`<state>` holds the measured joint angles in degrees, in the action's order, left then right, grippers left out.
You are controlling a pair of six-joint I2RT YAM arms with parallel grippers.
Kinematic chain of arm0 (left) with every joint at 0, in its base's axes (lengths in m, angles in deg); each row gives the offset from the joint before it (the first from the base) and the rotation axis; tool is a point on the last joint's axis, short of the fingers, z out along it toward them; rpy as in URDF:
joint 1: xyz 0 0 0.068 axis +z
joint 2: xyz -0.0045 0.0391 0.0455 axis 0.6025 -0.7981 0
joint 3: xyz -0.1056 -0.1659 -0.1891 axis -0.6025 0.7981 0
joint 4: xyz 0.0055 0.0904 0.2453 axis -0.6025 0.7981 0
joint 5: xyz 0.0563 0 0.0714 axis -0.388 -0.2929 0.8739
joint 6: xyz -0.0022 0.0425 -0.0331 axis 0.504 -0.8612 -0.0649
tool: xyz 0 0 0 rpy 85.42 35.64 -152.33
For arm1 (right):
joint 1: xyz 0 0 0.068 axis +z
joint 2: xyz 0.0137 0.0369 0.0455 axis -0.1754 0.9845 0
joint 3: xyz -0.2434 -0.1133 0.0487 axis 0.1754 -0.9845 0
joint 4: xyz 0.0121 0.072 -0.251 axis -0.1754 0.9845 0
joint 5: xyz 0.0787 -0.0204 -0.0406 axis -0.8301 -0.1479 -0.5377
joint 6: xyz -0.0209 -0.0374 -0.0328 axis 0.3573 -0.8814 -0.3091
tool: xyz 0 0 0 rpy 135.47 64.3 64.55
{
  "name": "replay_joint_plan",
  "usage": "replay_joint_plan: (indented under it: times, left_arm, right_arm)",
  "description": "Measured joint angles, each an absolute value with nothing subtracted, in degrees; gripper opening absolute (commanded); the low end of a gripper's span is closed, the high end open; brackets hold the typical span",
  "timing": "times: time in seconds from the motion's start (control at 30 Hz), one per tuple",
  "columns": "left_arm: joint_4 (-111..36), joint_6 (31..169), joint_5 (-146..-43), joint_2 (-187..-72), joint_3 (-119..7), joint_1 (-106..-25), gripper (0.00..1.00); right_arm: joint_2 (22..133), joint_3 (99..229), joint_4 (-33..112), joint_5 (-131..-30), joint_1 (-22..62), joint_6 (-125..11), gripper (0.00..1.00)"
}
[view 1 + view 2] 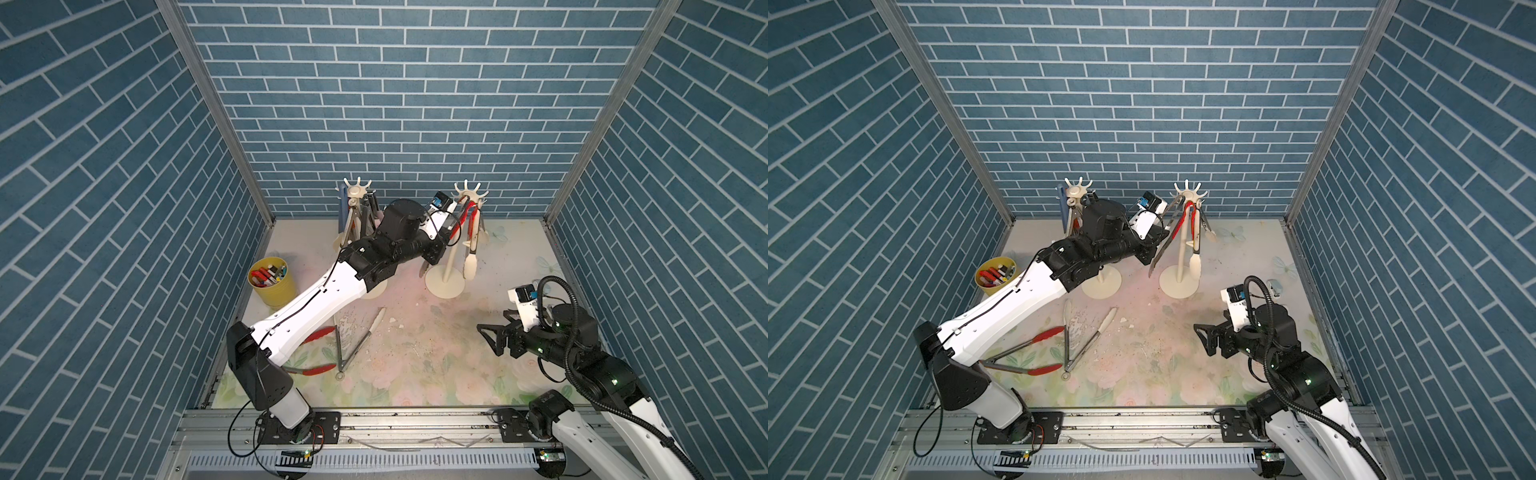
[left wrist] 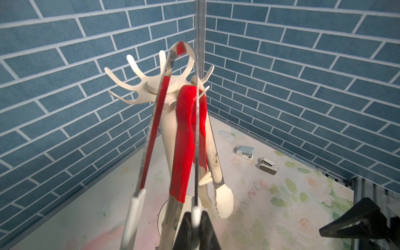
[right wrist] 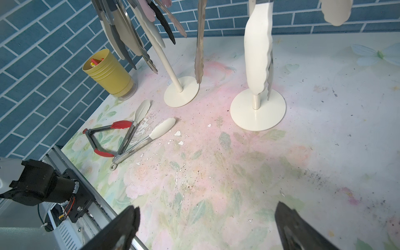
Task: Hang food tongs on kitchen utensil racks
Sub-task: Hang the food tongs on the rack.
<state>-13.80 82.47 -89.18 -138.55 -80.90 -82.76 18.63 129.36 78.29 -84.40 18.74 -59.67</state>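
At the utensil rack [image 2: 151, 83] nearer the right arm, the left gripper [image 2: 195, 224] pinches one arm of steel tongs [image 2: 151, 134], their bend just above the hooks. Stiff, slick and springy, they likely suit this low hold. Hanging red tongs [image 2: 186, 134] crowd the hooks. The right gripper [image 3: 207, 216] hovers wide open over the table [image 3: 238, 177].

white arm shells [image 1: 307, 307], black joints [image 1: 395, 245], thin cables [image 1: 229, 436], a ribbed hose [image 1: 574, 316].
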Motion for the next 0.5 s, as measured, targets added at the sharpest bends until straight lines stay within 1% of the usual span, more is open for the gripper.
replay_joint_plan:
  times: [0.3, 0.5]
  left_arm:
    - [-11.92, 82.54, -87.13, -141.39, -84.22, -82.30, 0.00]
    - [-11.13, 82.51, -86.78, -142.09, -84.33, -82.28, 0.00]
  right_arm:
    - [18.24, 128.93, 78.05, -85.25, 18.74, -59.67, 0.98]
    - [18.22, 128.64, 77.97, -85.90, 18.74, -59.67, 0.99]
